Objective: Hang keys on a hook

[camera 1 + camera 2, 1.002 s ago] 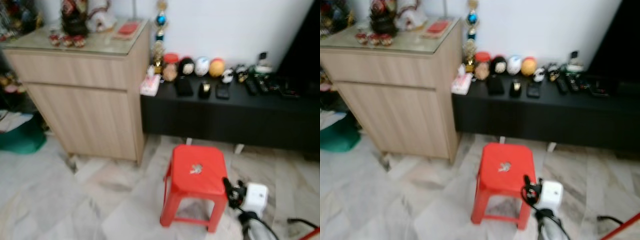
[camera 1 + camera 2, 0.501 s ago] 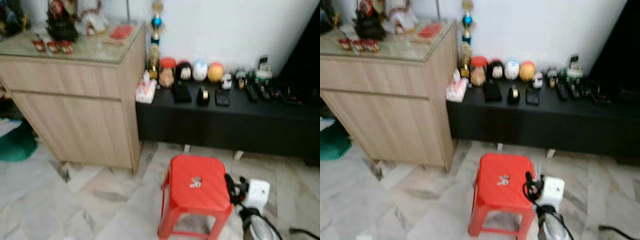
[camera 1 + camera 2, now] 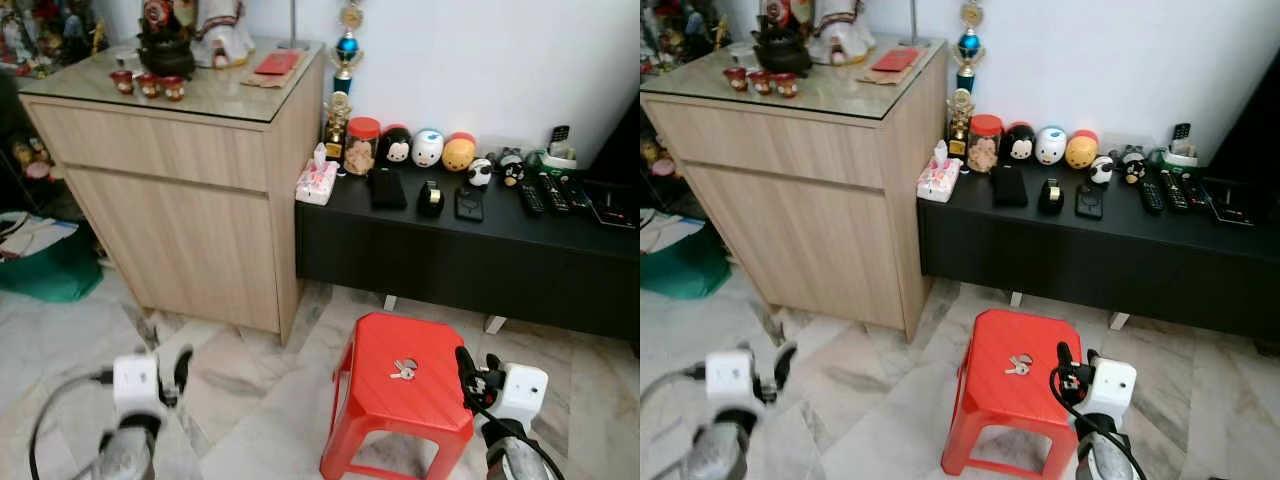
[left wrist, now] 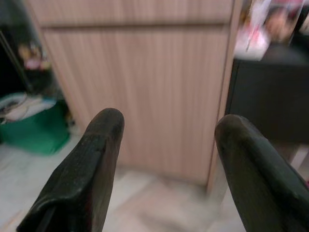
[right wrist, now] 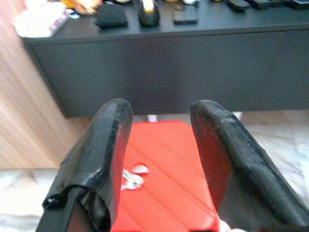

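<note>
Far left on the marble floor (image 3: 60,340): a green bag (image 3: 45,272) beside the wooden cabinet (image 3: 180,190). On the cabinet's glass top: small red cups (image 3: 147,84), a dark teapot (image 3: 166,52), a red packet (image 3: 276,63).

Low in the left foreground: the left gripper (image 3: 178,368), raised on its silver arm over the floor, well apart from the stool, fingers pointing forward toward the cabinet front. In the left wrist view, left gripper (image 4: 166,145) spread wide, nothing between the two black fingers (image 4: 91,164), cabinet front straight ahead.

Right of the cabinet: a long black low console (image 3: 480,240) against the white wall, carrying a tissue pack (image 3: 315,184), a trophy (image 3: 344,70), a red-lidded jar (image 3: 361,146), a row of round character figures (image 3: 428,149), and remote controls (image 3: 540,192) toward the far end.

In front of the console: a red plastic stool (image 3: 405,390) on the floor. Keys (image 3: 404,370) lying flat near the middle of the seat, a small silvery bunch; long axis roughly across the seat, left to right, though too small to tell which end is which.

Just right of the stool: the right gripper (image 3: 466,372), held low at seat height beside the stool's right edge, fingers pointing forward and slightly down. In the right wrist view, right gripper (image 5: 159,145) parted moderately, empty, with the keys (image 5: 131,177) on the red seat beyond the fingers, not touched.
</note>
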